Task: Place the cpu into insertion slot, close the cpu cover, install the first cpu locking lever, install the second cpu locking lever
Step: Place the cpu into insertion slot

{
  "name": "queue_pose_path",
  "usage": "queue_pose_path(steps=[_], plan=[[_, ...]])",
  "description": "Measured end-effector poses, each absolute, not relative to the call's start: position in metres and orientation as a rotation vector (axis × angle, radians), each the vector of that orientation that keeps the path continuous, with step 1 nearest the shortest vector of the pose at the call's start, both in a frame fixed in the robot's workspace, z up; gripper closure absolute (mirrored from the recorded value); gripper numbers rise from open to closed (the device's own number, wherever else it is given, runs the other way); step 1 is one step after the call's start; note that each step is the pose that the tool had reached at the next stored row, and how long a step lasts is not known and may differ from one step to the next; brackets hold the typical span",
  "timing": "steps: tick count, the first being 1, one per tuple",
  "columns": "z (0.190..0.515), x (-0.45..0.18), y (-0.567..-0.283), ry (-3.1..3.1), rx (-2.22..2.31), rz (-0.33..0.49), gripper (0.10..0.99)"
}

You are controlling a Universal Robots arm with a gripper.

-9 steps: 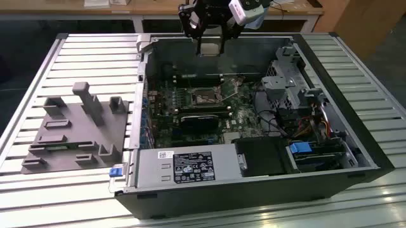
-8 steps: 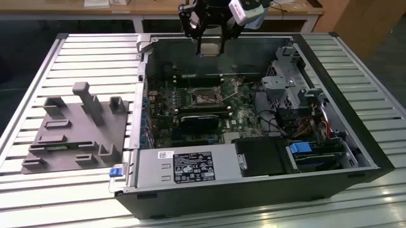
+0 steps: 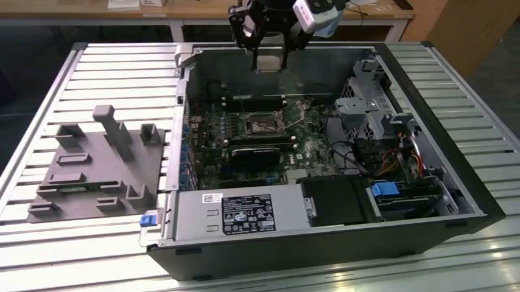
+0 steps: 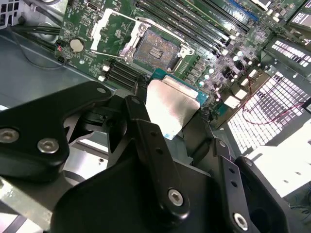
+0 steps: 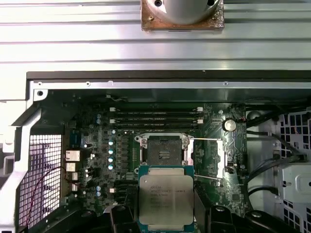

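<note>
Fingers hold cpu; cpu cover open, insertion slot exposed.

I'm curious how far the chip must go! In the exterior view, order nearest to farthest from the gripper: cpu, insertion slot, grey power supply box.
1. cpu, held by the gripper, above the case.
2. insertion slot, down inside the case, near its middle.
3. grey power supply box, at the case's end nearest the camera.

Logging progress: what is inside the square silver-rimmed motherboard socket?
Nothing sits in the silver-rimmed socket: its dark centre is bare, and the silvery cover frame lies open beside it. The silvery square chip, held in the tool, hides one socket edge in the first wrist view.
</note>
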State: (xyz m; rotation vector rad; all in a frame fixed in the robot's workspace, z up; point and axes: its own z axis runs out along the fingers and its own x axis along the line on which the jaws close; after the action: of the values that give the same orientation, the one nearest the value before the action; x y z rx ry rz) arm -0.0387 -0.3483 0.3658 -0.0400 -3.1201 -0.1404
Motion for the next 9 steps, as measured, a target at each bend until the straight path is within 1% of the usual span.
queue_pose_path(steps=[9], plan=[[0.3579,-0.0387,-0.3483,-3.122,-0.040,-0.140,0.549]])
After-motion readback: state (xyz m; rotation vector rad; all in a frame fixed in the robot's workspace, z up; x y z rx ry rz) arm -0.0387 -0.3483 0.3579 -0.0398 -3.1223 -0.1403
